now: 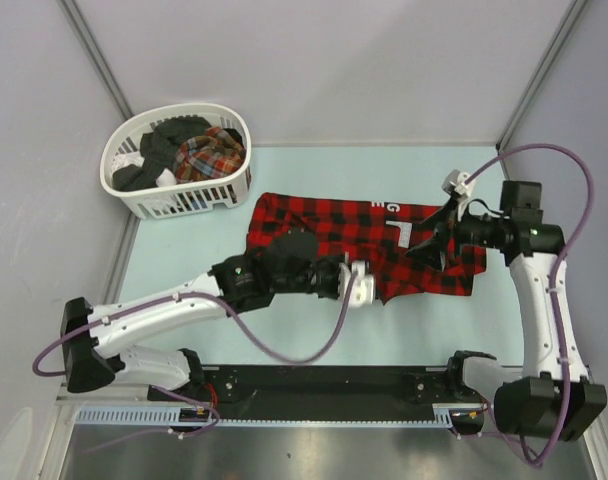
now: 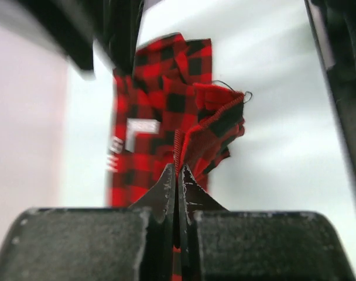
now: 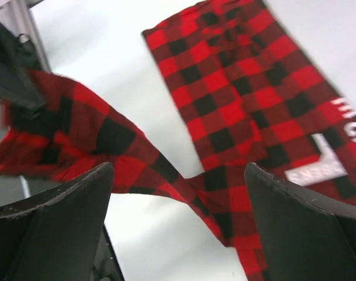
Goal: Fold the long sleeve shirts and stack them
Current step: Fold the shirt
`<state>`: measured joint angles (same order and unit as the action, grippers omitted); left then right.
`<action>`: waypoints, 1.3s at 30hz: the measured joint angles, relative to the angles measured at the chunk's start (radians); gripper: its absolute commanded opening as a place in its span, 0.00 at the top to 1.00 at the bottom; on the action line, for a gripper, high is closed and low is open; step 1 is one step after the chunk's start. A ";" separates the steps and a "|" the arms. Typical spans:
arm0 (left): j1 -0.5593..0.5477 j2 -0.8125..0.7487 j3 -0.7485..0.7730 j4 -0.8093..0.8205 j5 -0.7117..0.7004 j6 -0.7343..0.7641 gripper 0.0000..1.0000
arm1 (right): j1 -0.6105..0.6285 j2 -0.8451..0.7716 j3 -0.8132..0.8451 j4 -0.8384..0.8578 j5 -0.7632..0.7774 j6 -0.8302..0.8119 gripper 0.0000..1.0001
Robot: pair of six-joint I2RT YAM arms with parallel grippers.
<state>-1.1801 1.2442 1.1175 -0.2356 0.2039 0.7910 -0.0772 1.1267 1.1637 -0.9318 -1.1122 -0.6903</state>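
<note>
Basket: a white slatted basket stands at the far left corner of the table, well apart from both arms.
Plaid shirt: a finer multicolour plaid shirt lies bunched inside the basket, beside dark clothes.
Table: a pale blue-green surface, with grey walls behind it and on both sides.
Left arm: it reaches from its base at the near left corner toward the middle of the table, and its dark wrist lies over the near left part of the checked shirt.
Left gripper: the left gripper is at the shirt's near edge. In the left wrist view its jaws are pressed together on a raised fold of red-and-black cloth.
Checked shirt: the red-and-black checked shirt lies spread across the middle of the table, long side running left to right. Its cloth is bunched where the left gripper pinches it. White printing shows on its right half.
Right gripper: the right gripper is over the right end of the shirt. In the right wrist view its fingers stand wide apart with nothing clamped. A strip of checked cloth runs across below the gap, and the flat part of the shirt lies beyond it.
Contact on the right: I cannot tell whether either finger touches the cloth.
</note>
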 measured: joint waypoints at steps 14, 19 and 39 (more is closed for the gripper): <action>0.339 0.267 0.301 -0.187 0.207 -1.004 1.00 | -0.115 -0.137 -0.048 0.004 -0.070 0.048 0.00; 0.349 0.291 0.318 -0.195 0.274 -1.090 1.00 | -0.053 -0.151 -0.061 0.119 -0.073 0.157 0.00; 0.487 0.285 0.335 -0.159 0.466 -1.035 0.36 | 0.237 -0.048 0.003 0.335 0.127 0.208 1.00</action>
<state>-0.6930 1.5288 1.4521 -0.3946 0.6701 -0.2440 0.1596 1.0782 1.1667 -0.5964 -0.9855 -0.4828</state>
